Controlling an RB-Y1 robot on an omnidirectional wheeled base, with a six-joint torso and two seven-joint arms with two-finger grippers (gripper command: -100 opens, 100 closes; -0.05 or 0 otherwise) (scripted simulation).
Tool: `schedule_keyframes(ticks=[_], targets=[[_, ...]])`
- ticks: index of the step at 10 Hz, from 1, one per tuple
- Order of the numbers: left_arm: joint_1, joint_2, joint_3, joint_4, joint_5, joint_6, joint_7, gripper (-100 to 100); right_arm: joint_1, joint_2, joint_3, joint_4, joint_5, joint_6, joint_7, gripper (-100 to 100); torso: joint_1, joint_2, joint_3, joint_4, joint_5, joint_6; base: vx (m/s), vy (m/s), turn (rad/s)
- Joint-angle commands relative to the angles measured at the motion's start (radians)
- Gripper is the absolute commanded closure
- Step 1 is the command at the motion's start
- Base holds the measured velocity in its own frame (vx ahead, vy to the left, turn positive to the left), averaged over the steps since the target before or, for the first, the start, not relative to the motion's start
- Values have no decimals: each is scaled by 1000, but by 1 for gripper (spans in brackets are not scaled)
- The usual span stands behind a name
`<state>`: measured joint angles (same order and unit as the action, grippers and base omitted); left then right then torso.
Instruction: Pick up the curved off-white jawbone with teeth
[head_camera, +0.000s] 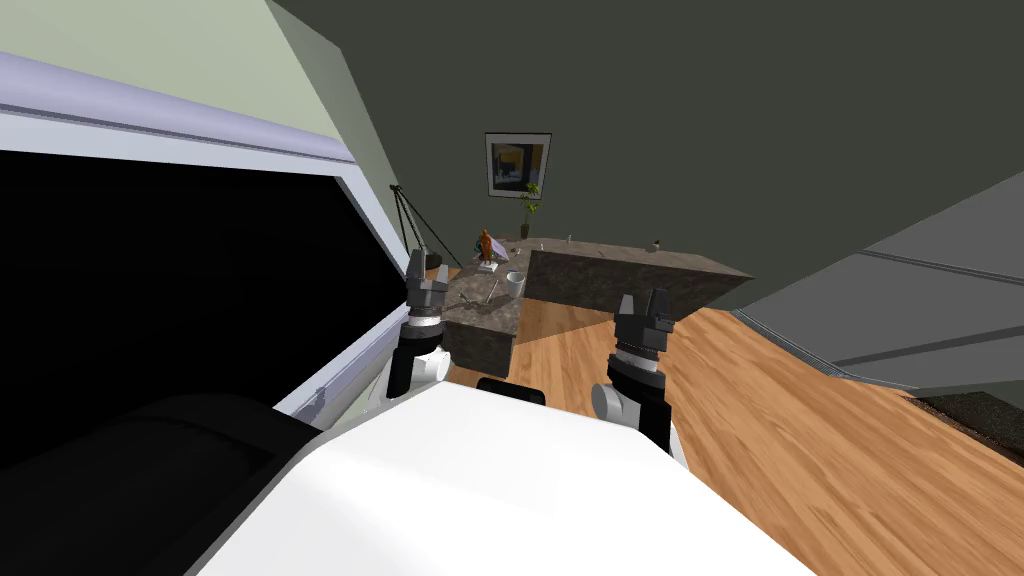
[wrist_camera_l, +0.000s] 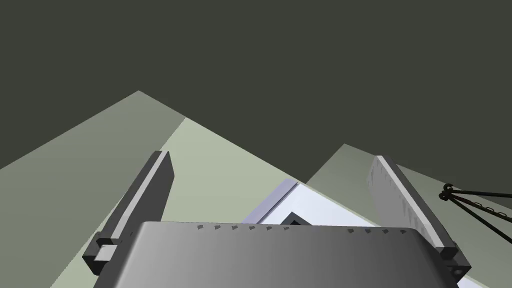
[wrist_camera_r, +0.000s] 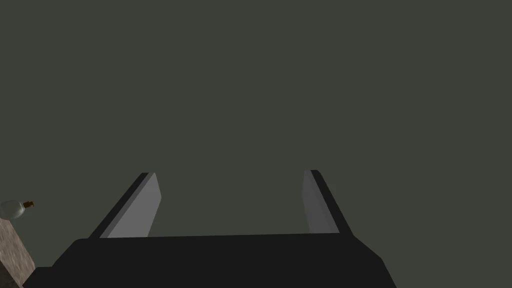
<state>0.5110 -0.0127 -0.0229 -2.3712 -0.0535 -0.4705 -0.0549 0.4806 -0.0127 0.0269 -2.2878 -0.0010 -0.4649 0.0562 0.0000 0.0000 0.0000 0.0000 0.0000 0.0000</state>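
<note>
A dark stone L-shaped counter (head_camera: 620, 270) stands some way ahead across the floor. On it are an orange figurine (head_camera: 486, 244), a white cup (head_camera: 516, 283) and several small pale items (head_camera: 493, 290), too small to tell apart, so I cannot pick out the jawbone. My left gripper (head_camera: 425, 268) is raised in front of the counter's near left end, its fingers (wrist_camera_l: 150, 195) open and empty. My right gripper (head_camera: 645, 305) is raised over the floor, short of the counter, and its fingers (wrist_camera_r: 140, 205) are also open and empty.
A wooden floor (head_camera: 780, 420) lies between me and the counter. A large window (head_camera: 150, 300) with a black area is close on my left, with a black tripod (head_camera: 415, 225) beyond it. A small bottle (wrist_camera_r: 15, 209) sits on the counter's edge. Grey slanted panels (head_camera: 900, 300) are on the right.
</note>
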Motion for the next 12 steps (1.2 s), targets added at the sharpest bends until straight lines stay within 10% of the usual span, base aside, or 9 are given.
schedule_keyframes(ticks=[1, 12], targets=[[-6, 35, 7, 6, 10, 22, 0, -100, 0, 0, 0, 0, 0, 0, 0, 0, 0, 0, 0, 0, 0, 0, -7, 4, -67], [-80, 208, 90, 89, 137, 288, -6, -100, 0, 0, 0, 0, 0, 0, 0, 0, 1, 1, 0, 0, 0, 0, -17, 15, -85]])
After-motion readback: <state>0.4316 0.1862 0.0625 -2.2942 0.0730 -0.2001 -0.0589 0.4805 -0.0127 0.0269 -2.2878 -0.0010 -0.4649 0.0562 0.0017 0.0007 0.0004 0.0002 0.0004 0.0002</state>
